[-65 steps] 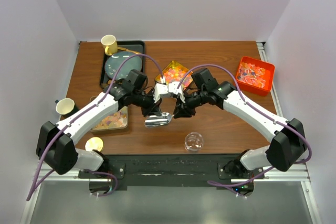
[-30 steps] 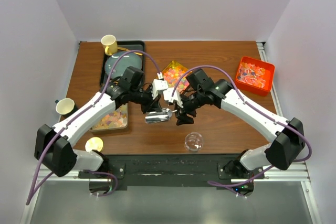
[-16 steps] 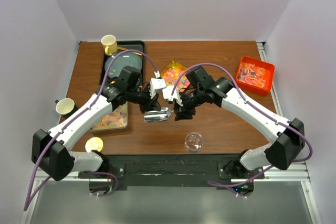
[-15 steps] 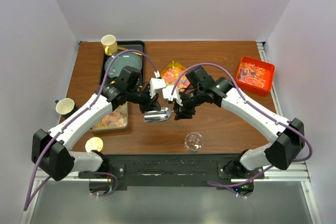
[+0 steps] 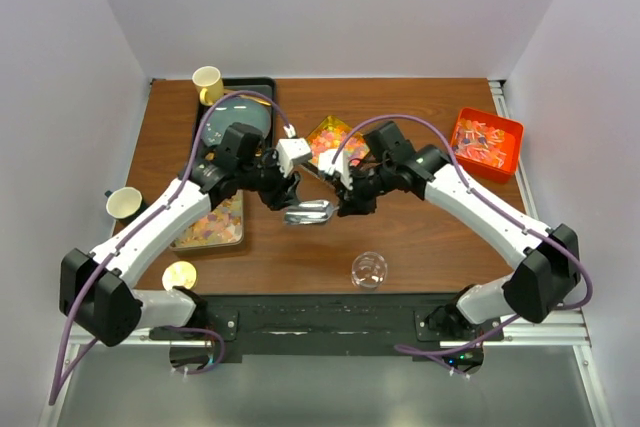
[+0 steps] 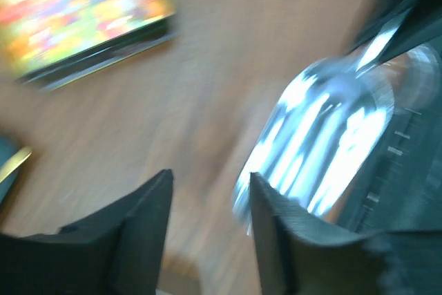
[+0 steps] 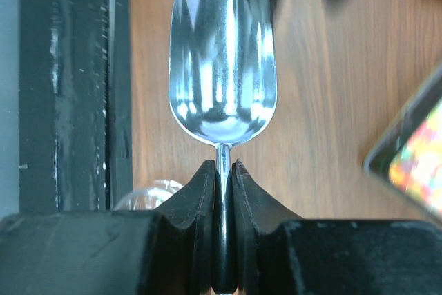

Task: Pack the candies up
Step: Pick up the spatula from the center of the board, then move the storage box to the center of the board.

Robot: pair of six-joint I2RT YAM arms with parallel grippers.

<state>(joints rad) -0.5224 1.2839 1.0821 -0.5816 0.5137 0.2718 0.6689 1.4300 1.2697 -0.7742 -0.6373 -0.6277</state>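
Since right gripper (image 7: 222, 170) clamps the scoop (image 7: 221, 60) handle, left gripper (image 6: 207, 195) gaping empty | candies (image 5: 335, 137) lie at worktop (image 5: 430, 237) middle, left edge, far-right corner | tiny, loose, rolly: you scoop, don't pinch

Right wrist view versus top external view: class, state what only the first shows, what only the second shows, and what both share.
Only the right wrist view shows that the metal scoop is empty, its thin handle pinched by the right gripper, jaws shut. Only the top external view shows the orange bin of red-white candies, the yellow cup and the gold lid. Both share the scoop, the wooden table, the glass jar and the multicolour candies.
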